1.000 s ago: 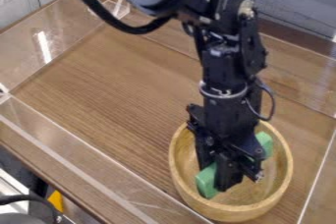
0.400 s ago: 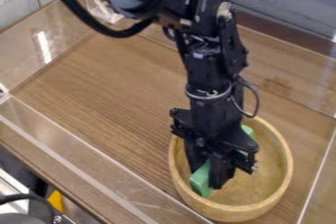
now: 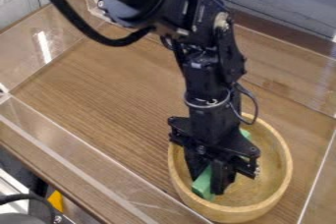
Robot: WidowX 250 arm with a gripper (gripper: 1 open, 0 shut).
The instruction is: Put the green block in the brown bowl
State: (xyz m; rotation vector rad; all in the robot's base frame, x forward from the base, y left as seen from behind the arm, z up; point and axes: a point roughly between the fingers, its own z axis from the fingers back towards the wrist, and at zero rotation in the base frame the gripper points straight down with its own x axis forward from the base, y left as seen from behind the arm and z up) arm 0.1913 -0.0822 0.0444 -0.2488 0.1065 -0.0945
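Only one view, cam over the desk (image 3: 105, 100). Claw (image 3: 218, 177) points down inside the brown bowl (image 3: 269, 196), clenched on the green block (image 3: 207, 182); block end is low, at or near the bowl floor, can't tell if touching. Step: release. Do it well: get block fully down w/ both ends inside the rim, then let go and lift straight up so it doesn't tip out. Bowl contents: just the block + claw tips, nothing else visible.
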